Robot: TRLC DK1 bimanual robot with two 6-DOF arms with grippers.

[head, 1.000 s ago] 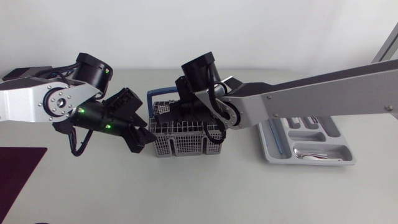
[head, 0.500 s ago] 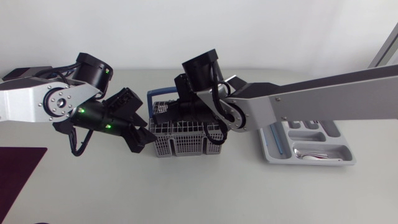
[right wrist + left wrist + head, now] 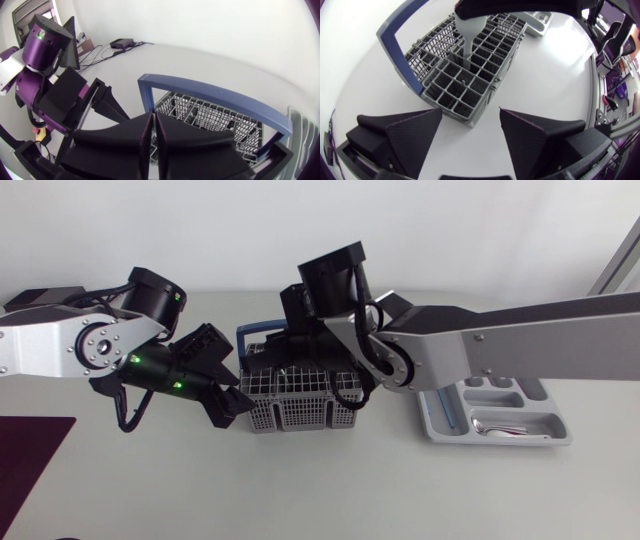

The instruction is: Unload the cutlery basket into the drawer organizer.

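though grey-gridded, blue-handled cutlery basket (image 3: pixel 300 415)

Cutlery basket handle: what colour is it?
The handle is blue, on a grey basket; best seen in the right wrist view.

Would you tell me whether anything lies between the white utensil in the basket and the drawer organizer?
Only the grid of the cutlery basket: the white utensil, held by the right pincer, stands in one cell and must lift clear. The table up to the drawer organizer looks bare.
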